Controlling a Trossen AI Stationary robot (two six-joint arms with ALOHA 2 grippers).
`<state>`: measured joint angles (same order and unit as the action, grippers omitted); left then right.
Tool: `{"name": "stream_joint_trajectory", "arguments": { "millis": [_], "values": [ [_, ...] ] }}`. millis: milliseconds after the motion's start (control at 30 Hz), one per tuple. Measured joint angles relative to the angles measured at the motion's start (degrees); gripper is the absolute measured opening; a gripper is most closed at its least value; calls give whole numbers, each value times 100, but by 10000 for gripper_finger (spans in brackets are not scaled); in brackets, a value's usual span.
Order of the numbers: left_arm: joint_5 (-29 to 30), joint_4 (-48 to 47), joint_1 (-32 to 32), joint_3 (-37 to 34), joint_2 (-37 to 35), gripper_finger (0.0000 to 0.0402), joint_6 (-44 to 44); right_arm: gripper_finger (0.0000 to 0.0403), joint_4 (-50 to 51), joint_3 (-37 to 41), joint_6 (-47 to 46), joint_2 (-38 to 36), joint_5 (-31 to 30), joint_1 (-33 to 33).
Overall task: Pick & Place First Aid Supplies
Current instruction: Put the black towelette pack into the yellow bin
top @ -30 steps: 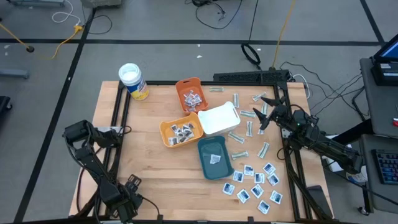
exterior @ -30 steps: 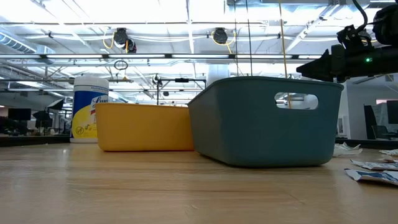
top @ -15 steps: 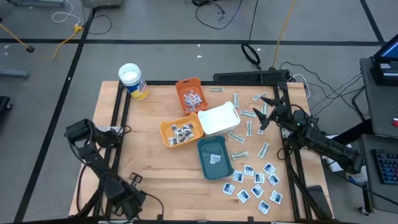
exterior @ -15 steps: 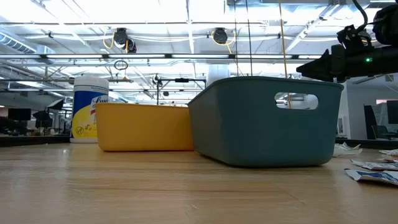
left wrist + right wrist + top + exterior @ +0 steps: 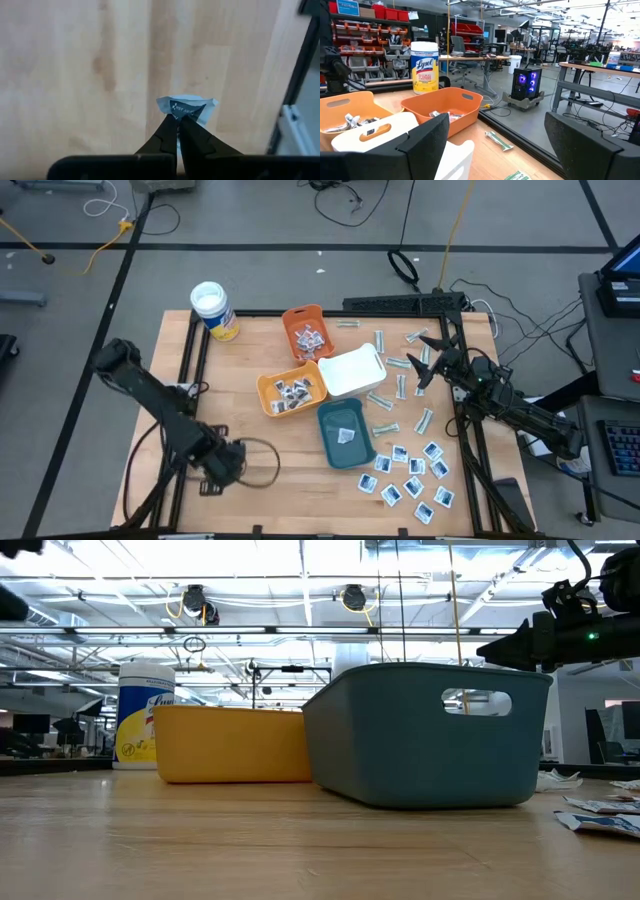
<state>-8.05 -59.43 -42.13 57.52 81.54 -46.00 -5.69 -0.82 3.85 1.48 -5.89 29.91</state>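
Observation:
My left gripper (image 5: 213, 478) is over the table's near left part, shut on a white sachet with dark print (image 5: 186, 107). My right gripper (image 5: 425, 362) is open and empty, held above pale grey-green strips (image 5: 400, 370) at the far right; its fingers stand wide apart in the right wrist view (image 5: 495, 150). Several white sachets with blue print (image 5: 410, 477) lie flat on the table at the near right. More packets lie in the two orange trays (image 5: 307, 332) (image 5: 290, 390), and one lies in the teal tray (image 5: 345, 432). My left gripper pinches the sachet by its near edge (image 5: 180, 114) between the two shut fingertips (image 5: 170, 131). The fingers point down at the table. The sachet sticks out beyond the tips, crumpled. It is clear of the wood.
A white tray (image 5: 352, 370) stands between the orange and teal trays at the table's middle. A white-lidded canister with a yellow label (image 5: 214, 310) stands at the far left corner. Bare wood (image 5: 250, 450) lies between my left gripper and the trays.
My left gripper has swung from the table's near left corner toward the far edge and a little to the right, and its arm has stretched out over the table's left side. My right arm has kept still.

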Motion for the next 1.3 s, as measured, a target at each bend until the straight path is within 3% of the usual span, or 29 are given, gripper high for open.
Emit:
{"name": "stream_joint_trajectory", "arguments": {
  "millis": [300, 667, 967, 1300],
  "values": [
    [391, -520, 720, 7, -915, 3, -1161, 322, -1, 0, 1, 0, 0, 0],
    [356, -688, 3312, 13, -950, 2, 407, 322, -2, 0, 1, 0, 0, 2],
    [82, -881, 4828, 762, -75, 2, 1758, 322, -2, 0, 0, 0, 0, 1],
    [56, -955, 5426, 2176, 1349, 2, 2511, 322, -2, 0, -1, 0, 0, 0]
  ]
}}
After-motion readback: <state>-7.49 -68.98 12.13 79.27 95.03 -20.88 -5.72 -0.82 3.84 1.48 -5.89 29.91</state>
